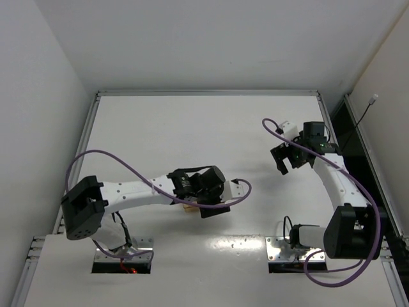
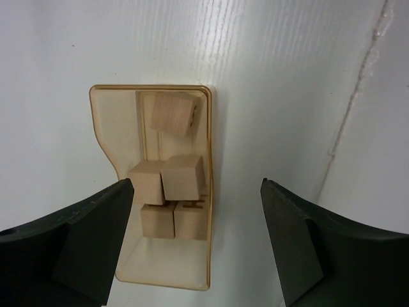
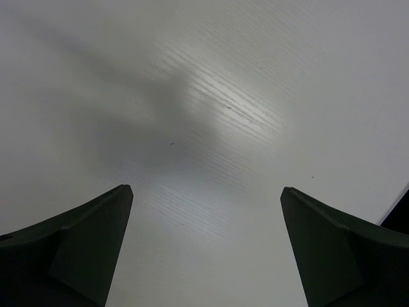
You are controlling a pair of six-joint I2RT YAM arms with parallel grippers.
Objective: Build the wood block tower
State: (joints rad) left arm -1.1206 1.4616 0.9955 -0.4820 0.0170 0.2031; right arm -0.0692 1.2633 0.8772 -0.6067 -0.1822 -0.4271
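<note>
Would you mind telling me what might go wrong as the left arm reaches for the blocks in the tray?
Four cubes sit packed together in the tray, so the open left gripper may nudge neighbours or pinch two at once. The tray's walls run close beside them; a descending finger might catch the rim and shift the tray. In the top view the left arm hides nearly everything there.

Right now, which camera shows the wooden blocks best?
Left wrist: the wooden blocks sit in plain sight in their tray, between open fingers. Top external shows just a tan sliver under the left arm; right wrist shows only table.
</note>
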